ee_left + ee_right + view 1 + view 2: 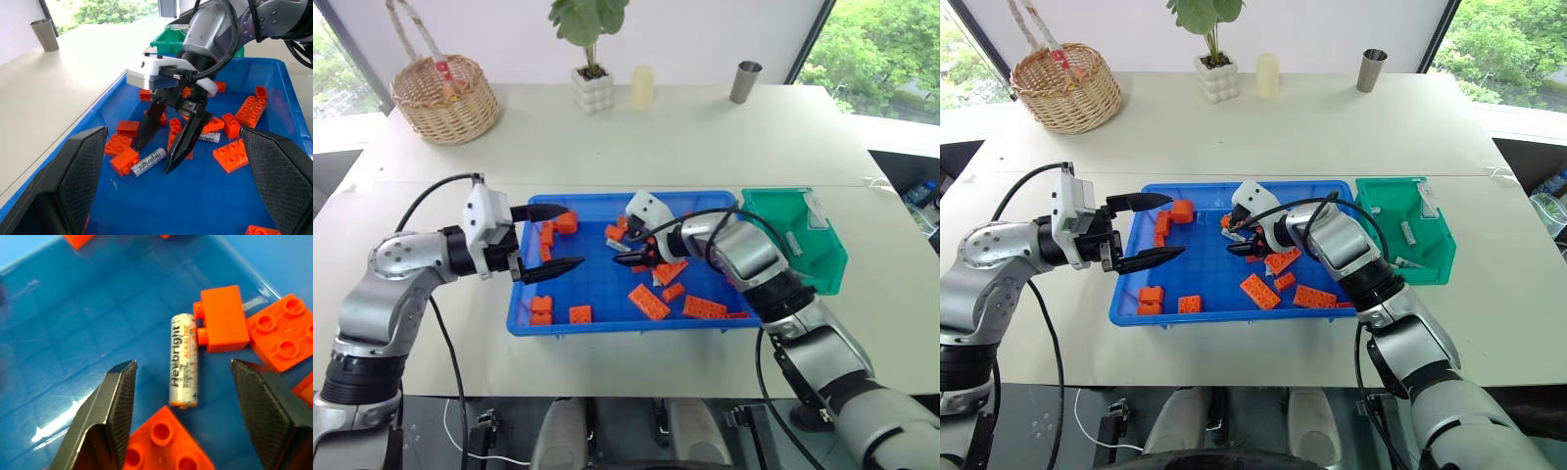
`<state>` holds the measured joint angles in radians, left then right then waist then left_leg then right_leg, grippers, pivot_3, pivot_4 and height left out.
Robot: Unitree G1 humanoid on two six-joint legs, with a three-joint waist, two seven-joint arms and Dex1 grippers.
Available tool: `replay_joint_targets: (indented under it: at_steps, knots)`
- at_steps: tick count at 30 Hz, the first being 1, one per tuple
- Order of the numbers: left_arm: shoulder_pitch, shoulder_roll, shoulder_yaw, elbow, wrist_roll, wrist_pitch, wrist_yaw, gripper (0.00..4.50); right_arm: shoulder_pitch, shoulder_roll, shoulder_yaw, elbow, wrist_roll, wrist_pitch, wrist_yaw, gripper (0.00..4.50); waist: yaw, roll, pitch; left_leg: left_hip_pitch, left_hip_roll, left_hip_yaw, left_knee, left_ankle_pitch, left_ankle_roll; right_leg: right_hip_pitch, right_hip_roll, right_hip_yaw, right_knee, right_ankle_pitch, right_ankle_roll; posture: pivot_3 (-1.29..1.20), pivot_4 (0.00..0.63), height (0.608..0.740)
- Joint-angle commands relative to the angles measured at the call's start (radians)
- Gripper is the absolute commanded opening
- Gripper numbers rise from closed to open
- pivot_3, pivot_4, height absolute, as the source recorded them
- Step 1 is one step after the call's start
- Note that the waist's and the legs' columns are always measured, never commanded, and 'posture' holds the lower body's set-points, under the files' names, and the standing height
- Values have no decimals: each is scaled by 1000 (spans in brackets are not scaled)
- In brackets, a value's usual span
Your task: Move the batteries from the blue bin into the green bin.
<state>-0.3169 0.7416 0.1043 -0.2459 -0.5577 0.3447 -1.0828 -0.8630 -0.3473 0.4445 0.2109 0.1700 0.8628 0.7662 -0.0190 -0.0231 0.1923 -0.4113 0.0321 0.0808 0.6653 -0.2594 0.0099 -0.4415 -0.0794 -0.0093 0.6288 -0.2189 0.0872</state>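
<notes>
Right gripper (166,147) spread, straddling slim whitish-silver cylindrical battery (183,361) on glossy blue plastic bin (597,284); likely light, rigid, roll-prone: grasp across mid-body, clear of adjacent orange brick (221,319).

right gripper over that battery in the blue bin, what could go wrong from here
1. The battery lies against an orange brick, with another brick at its end. The open right gripper might pinch a brick too, or nudge the battery aside.
2. It is a smooth cylinder on the blue bin floor, so it may roll out from between the fingers as they close.
</notes>
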Motion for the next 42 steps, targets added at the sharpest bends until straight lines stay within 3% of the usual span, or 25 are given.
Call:
replay_joint_targets:
  at_steps: [1,3,6,8,12,19,23,29,35,42]
  knots:
    - [-10,-1,15,-28,-10,-8,4,4500,-26,13,45,78,-65,-64,14,2850,-1,0,0,0,0,0,0,0,0,0,0,0,0,0,0,0,150,736]
    - [-10,-1,17,-28,-11,-9,6,4500,-37,17,54,102,-87,-95,26,2215,-1,0,0,0,0,0,0,0,0,0,0,0,0,0,0,0,150,736]
    - [-7,-2,20,-29,-11,-10,8,4500,-42,24,41,98,-88,-95,52,737,-1,0,0,0,0,0,0,0,0,0,0,0,0,0,0,0,150,736]
    - [-4,-2,22,-29,-11,-11,11,4500,-38,21,35,76,-89,-82,62,58,-1,0,0,0,0,0,0,0,0,0,0,0,0,0,0,0,150,736]
    - [2,0,25,-27,-11,-15,9,4500,-20,21,-20,-25,-40,-1,75,71,0,0,0,0,0,0,0,0,0,0,0,0,0,0,0,0,150,736]
    - [-1,0,21,-16,-18,-11,-4,4500,-54,18,-359,-261,164,294,1,71,3,0,0,-1,1,0,0,0,0,-1,0,0,0,0,0,0,150,736]
    - [20,0,9,-36,-30,3,-18,4500,-18,-193,-534,-303,167,356,-32,71,16,0,0,-2,0,-1,0,0,0,0,-2,-1,-1,-1,-3,0,150,736]
    - [60,9,13,-49,-35,1,-32,4500,136,-462,-686,-282,167,337,-36,71,9,0,0,-8,0,0,0,-1,2,-1,-3,-1,-10,-1,-3,0,150,736]
    - [42,6,7,-27,-30,-2,-36,4500,292,-533,-758,-321,192,351,-58,71,-1,0,0,-6,0,0,0,-1,2,-2,1,-1,-9,0,-1,0,150,736]
    - [34,3,4,-19,-27,-5,-40,4500,297,-552,-730,-327,193,287,-76,3653,1,1,0,-5,0,1,0,-1,2,-1,1,1,-9,0,-3,0,150,736]
